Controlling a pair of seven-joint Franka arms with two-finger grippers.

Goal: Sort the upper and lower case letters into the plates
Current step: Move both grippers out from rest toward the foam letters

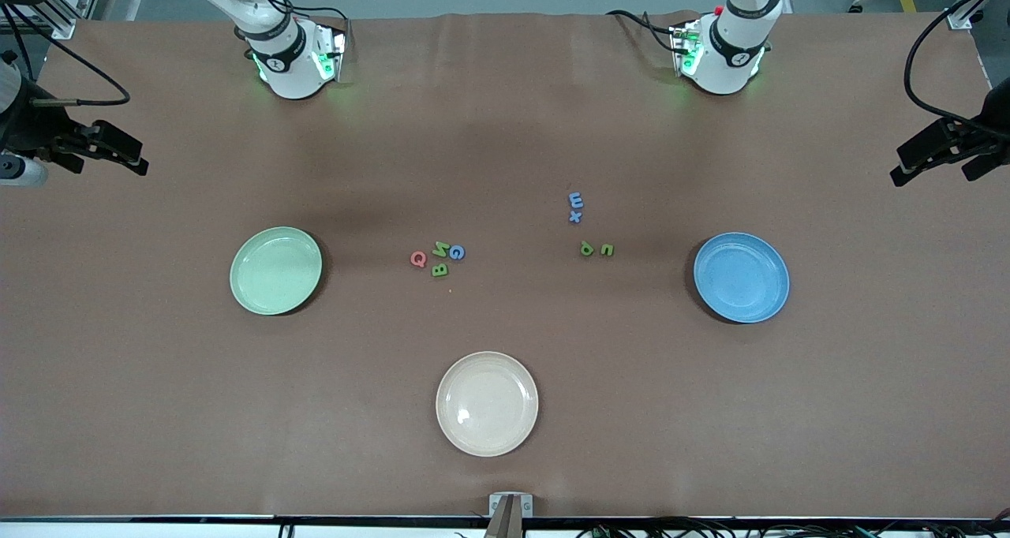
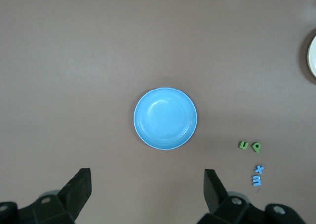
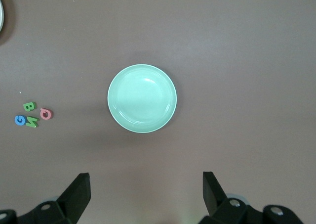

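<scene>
Nothing sorted yet. Caps Q (image 1: 418, 259), N (image 1: 442, 248), G (image 1: 457, 252), B (image 1: 439, 269) sit clustered centre-frame, close together; lowercase m (image 1: 575, 199), x (image 1: 575, 217), p (image 1: 586, 248), n (image 1: 606, 249) centre-right. Green plate (image 1: 275, 270) and blue plate (image 1: 741, 278) are empty. Left gripper (image 2: 148, 184) and right gripper (image 3: 146, 183) are held high over the plates, jaws apart. Risk: two letters could be pinched at once, or a neighbour knocked, since they're tiny and packed.

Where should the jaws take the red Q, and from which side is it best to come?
Come straight down from above: the red Q lies flat on the table. Grip its round outer edges, keeping the jaws off the green N beside it.
</scene>
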